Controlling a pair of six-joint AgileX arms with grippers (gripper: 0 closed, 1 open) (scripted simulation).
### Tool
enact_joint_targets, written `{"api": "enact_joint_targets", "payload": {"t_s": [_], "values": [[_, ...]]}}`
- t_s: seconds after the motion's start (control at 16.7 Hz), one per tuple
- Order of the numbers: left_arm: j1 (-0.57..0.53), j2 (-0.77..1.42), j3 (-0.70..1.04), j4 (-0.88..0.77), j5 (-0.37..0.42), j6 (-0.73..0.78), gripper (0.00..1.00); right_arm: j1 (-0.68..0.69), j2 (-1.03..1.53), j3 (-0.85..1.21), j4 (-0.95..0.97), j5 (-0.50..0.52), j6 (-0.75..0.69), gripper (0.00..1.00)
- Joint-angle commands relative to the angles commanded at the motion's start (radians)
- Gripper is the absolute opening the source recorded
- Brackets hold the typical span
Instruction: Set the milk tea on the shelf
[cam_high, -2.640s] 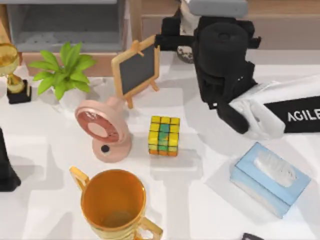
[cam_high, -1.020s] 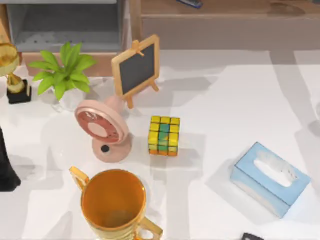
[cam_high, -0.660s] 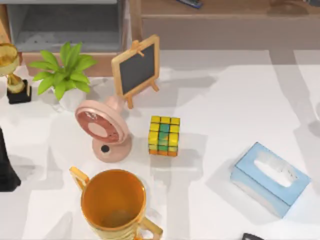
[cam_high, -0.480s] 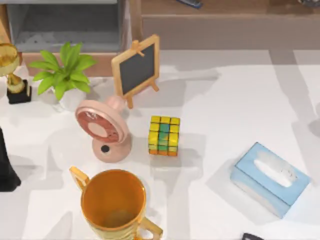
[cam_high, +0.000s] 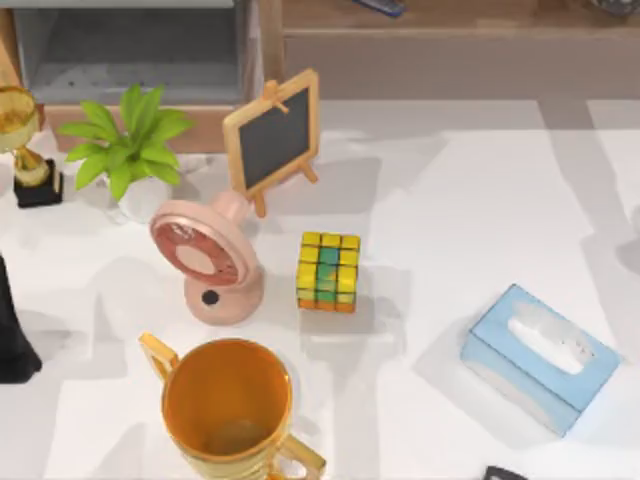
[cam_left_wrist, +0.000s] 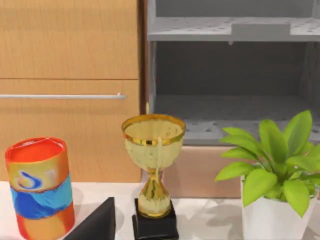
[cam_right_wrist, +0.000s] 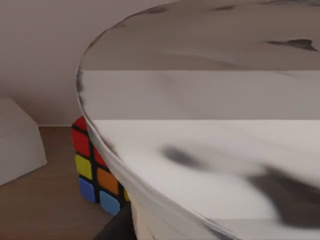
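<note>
The milk tea (cam_right_wrist: 210, 150) sits very close in the right wrist view, as a broad white and grey rounded lid. A dark part of my right gripper (cam_right_wrist: 117, 227) shows beside it, just over brown wood (cam_right_wrist: 45, 210). In the top view the shelf (cam_high: 450, 20) runs along the back, a flat light-brown top over a grey-brown front face. My left gripper (cam_left_wrist: 97, 225) is parked at the table's left edge, facing a small trophy.
On the table stand a chalkboard easel (cam_high: 272, 135), a potted plant (cam_high: 130, 145), a pink fan (cam_high: 205, 260), a colour cube (cam_high: 328, 272), a blue tissue box (cam_high: 540, 355) and a big golden trophy cup (cam_high: 228, 410). A grey cubby (cam_high: 130, 50) sits back left.
The right arm, which reached over the shelf's left part at first, has left the top view. Over the last second only shadows on the right side have shifted slightly.
</note>
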Motion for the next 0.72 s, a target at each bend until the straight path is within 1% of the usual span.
{"api": "enact_joint_targets", "payload": {"t_s": [0.66, 0.72], "values": [[0.0, 0.0, 0.0, 0.0, 0.0, 0.0, 1.0, 0.0, 0.0, 0.0, 0.0, 0.0, 0.0, 0.98], [0.0, 0.0, 0.0, 0.0, 0.0, 0.0, 1.0, 0.0, 0.0, 0.0, 0.0, 0.0, 0.0, 1.0]]}}
